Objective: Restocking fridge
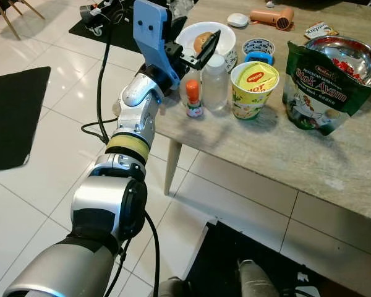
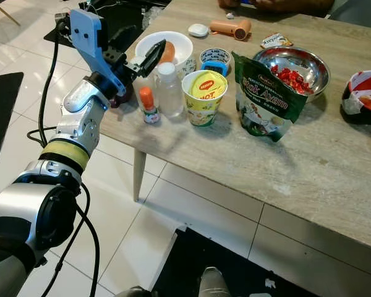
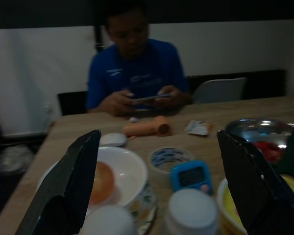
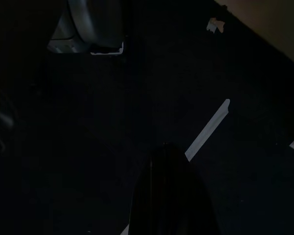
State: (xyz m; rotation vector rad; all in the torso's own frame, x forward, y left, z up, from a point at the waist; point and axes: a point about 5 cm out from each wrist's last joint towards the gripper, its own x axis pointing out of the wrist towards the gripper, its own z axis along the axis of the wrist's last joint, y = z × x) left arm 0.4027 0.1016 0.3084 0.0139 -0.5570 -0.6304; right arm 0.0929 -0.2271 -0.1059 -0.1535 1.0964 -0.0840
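My left gripper [image 2: 139, 59] is open and hovers over the near left corner of the wooden table [image 2: 247, 161]. Just beyond its fingertips stand a clear bottle with a white cap [image 2: 169, 90] and a small orange-capped bottle [image 2: 148, 105]. To their right are a yellow noodle cup [image 2: 204, 96] and a green chicken stock bag [image 2: 264, 102]. In the left wrist view the open gripper [image 3: 159, 196] frames the white cap [image 3: 191, 213] and a white bowl [image 3: 125, 171] holding something orange. My right gripper [image 4: 171, 196] hangs idle over a dark mat.
Further back on the table lie a blue timer [image 2: 217, 67], a tape roll [image 2: 214, 57], a steel bowl of red chillies [image 2: 297, 68] and an orange hair dryer [image 2: 232, 27]. A person in a blue shirt [image 3: 134, 73] sits at the far side. A cable [image 2: 46, 93] hangs beside my left arm.
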